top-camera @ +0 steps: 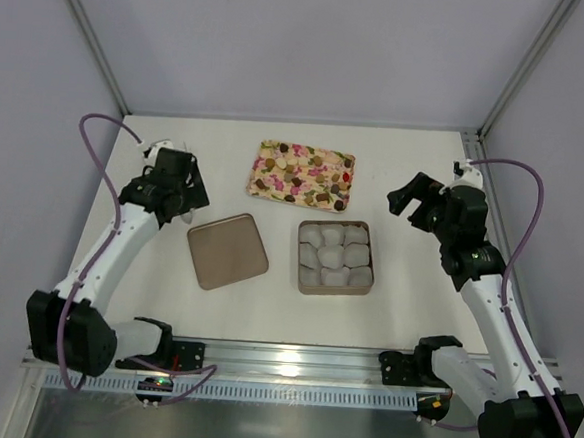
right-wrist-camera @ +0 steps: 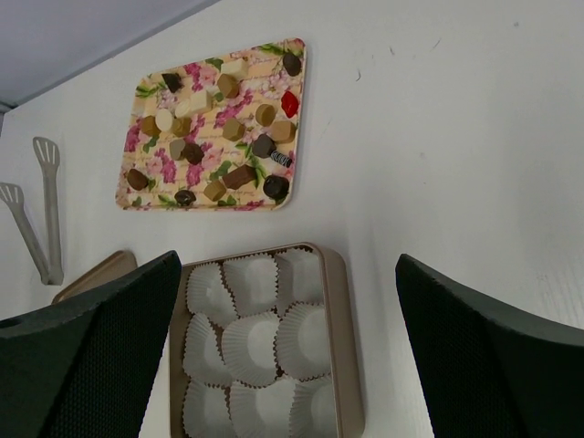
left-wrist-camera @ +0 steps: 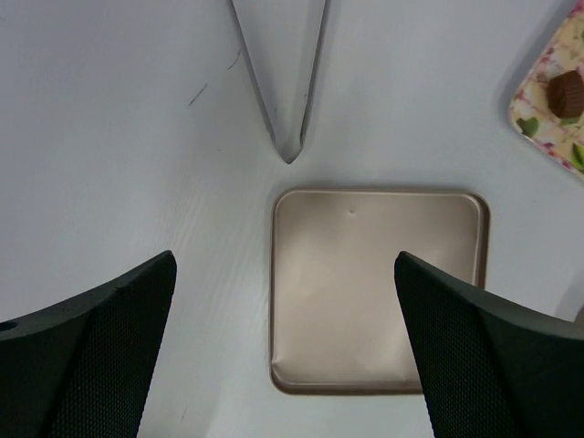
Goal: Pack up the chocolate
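The packing has not begun yet. All the chocolate (right-wrist-camera: 264,144) sits on the flowery tray (right-wrist-camera: 151,91) at the far side of the desk (top-camera: 417,288). There are dark brown bits, tan bits and some pale ones, and they are spread out over the tray.

The square box (right-wrist-camera: 345,351) is just in front of the tray, close to it but not touching. It is full of white paper cups (right-wrist-camera: 248,345), and every cup I can see is empty. No chocolate is in the box.

The lid (left-wrist-camera: 379,287) is off. It lies flat on the desk to the left of the box, with a small gap between them. A pair of tongs (left-wrist-camera: 283,64) lies on the desk past the lid, and nothing is holding it.

The left pincer (left-wrist-camera: 285,274) hangs by the far left corner of the lid. Its two fingers are wide apart and hold nothing. The right pincer (right-wrist-camera: 288,263) is up in the air on the right side, looking down at the box and the tray. Its fingers are wide apart too, with nothing between them.

So I think almost all the work is left. Each bit of chocolate has to go from the tray into a paper cup. After that, the lid may need to go back on the box.
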{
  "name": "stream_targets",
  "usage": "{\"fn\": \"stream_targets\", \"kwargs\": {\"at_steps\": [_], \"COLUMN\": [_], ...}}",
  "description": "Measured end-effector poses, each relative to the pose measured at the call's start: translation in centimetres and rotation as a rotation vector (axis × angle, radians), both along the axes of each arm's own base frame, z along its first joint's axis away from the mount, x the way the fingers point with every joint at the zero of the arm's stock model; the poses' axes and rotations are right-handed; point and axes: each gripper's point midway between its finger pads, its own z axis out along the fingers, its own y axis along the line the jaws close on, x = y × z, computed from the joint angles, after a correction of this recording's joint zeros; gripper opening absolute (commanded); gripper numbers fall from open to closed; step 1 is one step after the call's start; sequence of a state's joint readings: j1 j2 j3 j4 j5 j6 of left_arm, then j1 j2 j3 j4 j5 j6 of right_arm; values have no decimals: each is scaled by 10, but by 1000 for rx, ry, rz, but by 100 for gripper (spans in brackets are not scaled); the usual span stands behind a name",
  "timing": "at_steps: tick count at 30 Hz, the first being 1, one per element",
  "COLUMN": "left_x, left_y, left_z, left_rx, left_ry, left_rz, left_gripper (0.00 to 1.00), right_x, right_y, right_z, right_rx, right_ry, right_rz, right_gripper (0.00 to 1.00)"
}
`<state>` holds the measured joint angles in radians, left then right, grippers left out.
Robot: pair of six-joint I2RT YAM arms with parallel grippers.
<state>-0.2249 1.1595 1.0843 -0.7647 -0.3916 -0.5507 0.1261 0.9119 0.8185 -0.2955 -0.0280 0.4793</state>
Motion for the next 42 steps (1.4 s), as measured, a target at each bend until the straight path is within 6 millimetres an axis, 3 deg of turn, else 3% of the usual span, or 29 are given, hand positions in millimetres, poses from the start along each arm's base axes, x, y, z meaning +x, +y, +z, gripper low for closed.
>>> {"fn": "stream_targets", "kwargs": {"at_steps": [4,12,15,22,30,42], "left_x": [31,105,120,126,141,141], "left_y": [7,31,34,43,41,57], "left_z": [-39,-90,-112,-144,-158,-168], "left_rx": [31,7,-13,-55,-75,-68], "left_ry": [107,188,222,289,303,335], "left_rz": [41,120,126,139,127,134], "left_gripper": [100,100,100,100,100,89], "right_x": [-1,-4,-4,-6,-7,-11], "right_y": [6,17,20,23,25,25], "right_z": [-3,-10,-12,-12,-13,-26], "right_rx": [10,32,38,39,43,36], "right_ry": [12,33,40,40,44,71], "right_rz": [35,93,109,132,148,155], "right_gripper": [100,100,100,100,100,100]}}
